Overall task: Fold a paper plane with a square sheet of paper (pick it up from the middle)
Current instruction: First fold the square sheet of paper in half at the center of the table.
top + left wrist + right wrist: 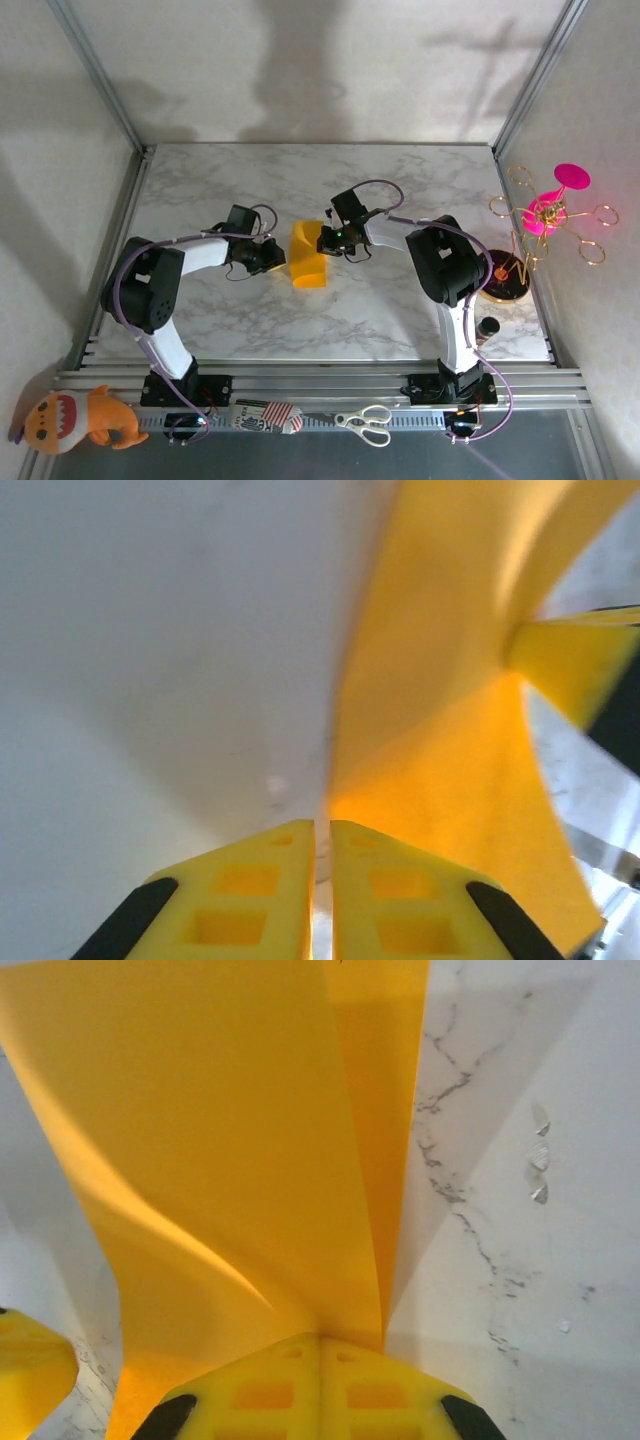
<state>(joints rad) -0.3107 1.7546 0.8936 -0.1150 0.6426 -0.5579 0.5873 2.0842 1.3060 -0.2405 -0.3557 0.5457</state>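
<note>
**Sheet Held Off-Flat at Desk Centre by Right End Effector**

Edges and clearance: In the top view the square sheet of paper (308,255) is found at the middle of the desk (400,180), curled upward rather than lying flat. Its 9 o'clock edge is flanked by the left end effector (272,255), and its 2 o'clock corner is pinched by the right end effector (328,240). Bare desk is left open toward 12 o'clock and toward 6 o'clock. At 3 o'clock, room is narrowed by a gold wire ornament with pink discs (548,215) and a round dark base (503,278).

Materials and shapes: The sheet (230,1140) is thin, matte, orange-yellow and unmarked. A soft bend and a straight lengthwise fold are seen in the right wrist view. The right end effector (320,1380) is clamped on the sheet's edge, with the yellow fingers pressed together. In the left wrist view the left end effector (322,880) is clenched to a hairline gap, with the sheet (450,730) outside it.

Surface and room: The desk is white marble-patterned with grey veins and is enclosed by pale walls and aluminium rails. At 6 o'clock on the front rail, scissors (365,423) and an orange plush toy (75,420) are noted.
</note>
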